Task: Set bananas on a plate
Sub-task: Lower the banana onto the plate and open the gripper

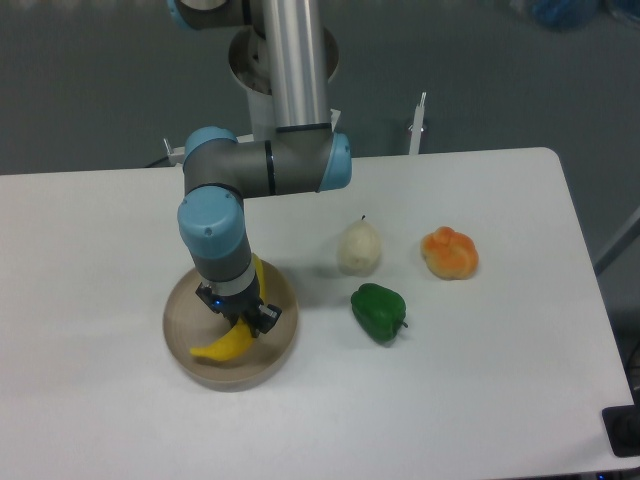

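Banana point(226, 343) first: I read it as light, stiff enough to keep its curve, with a smooth skin that could slide between hard fingers, so I would not squeeze more than the hold needs. It lies inside the plate point(272, 352), one tip pointing toward the plate's left rim and the other end rising behind the gripper point(238, 319). The best place to hold it looks like the thick middle of the curve, across the narrow width, which is about where the gripper sits. The fingers are drawn in narrow around the banana's middle, though from this angle I cannot tell for sure whether they are pressing on it or have slackened.

The plate sits toward the front left of the table point(480, 400), well in from both of those edges. Straight up is the free way out, since the low rim rings the gripper on every side and a sideways pull could drag the plate. To the right stand a pear point(359, 248), a green pepper point(379, 311) and an orange fruit point(450, 252), all well apart from the plate. The pepper is nearest, so I would avoid swinging low toward that side.
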`<state>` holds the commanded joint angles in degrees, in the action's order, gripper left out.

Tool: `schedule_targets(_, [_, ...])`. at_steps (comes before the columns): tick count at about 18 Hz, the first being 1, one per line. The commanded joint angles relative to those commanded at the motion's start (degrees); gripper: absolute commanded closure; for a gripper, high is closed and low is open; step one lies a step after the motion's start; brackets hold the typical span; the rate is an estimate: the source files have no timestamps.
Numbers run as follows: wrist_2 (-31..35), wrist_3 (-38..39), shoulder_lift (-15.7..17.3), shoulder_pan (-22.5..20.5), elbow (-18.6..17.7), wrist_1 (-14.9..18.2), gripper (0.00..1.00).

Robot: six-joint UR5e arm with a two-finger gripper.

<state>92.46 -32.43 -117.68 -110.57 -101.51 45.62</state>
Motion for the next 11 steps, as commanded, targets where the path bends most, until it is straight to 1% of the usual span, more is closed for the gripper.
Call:
schedule_targets(3, [0.0, 0.0, -0.2, -0.1, 0.0, -0.2, 0.66])
schedule_targets(5, [0.0, 0.0, -0.1, -0.1, 0.3, -0.1, 0.63])
schedule_targets(9, [1.0, -0.1, -0.6, 0.0, 0.2, -0.1, 0.61])
schedule_targets(10, [1.2, 0.0, -0.4, -0.1, 0.3, -0.1, 0.53])
schedule_targets(11, [1.2, -0.1, -0.4, -0.1, 0.3, -0.2, 0.4])
